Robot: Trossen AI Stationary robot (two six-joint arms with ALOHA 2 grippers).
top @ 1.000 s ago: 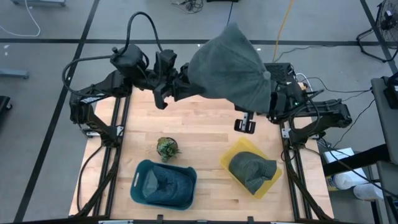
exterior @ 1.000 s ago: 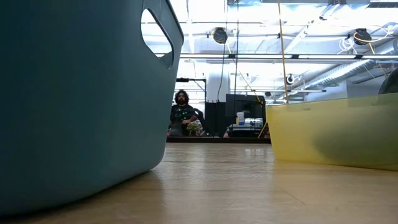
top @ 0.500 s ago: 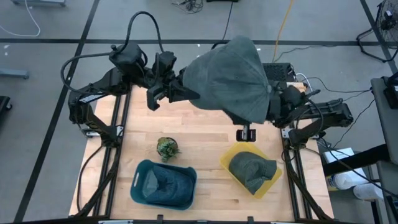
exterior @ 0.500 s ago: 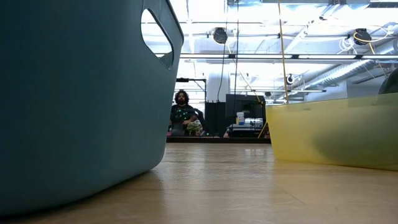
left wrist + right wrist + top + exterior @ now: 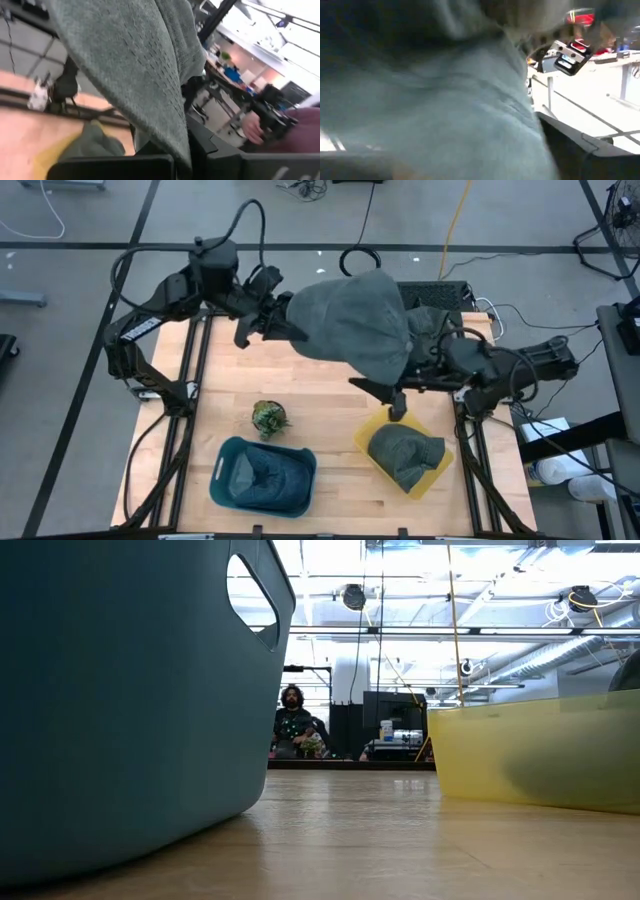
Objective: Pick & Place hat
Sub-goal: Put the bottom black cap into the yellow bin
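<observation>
High view shows you mid-carry: a large grey-green hat point(image 5: 352, 320) hangs in the air over the far middle of the table point(image 5: 320, 395), between the two arms. Your left gripper point(image 5: 272, 320) has its jaws closed on the hat's left edge, and the left wrist view shows the knit fabric draped straight out of that grip. Your right gripper point(image 5: 398, 395) sits low at the hat's right side, just above the far corner of the yellow bin point(image 5: 372, 432); its jaws stand part open and do not grip anything. One hat already lies in the yellow bin at the near right, and another in the blue bin point(image 5: 300, 490) at the near left, with a small plant point(image 5: 268, 417) beside it. So the pick looks done for this hat, and the placing is left: you have yet to bring it down into a bin and let go.
</observation>
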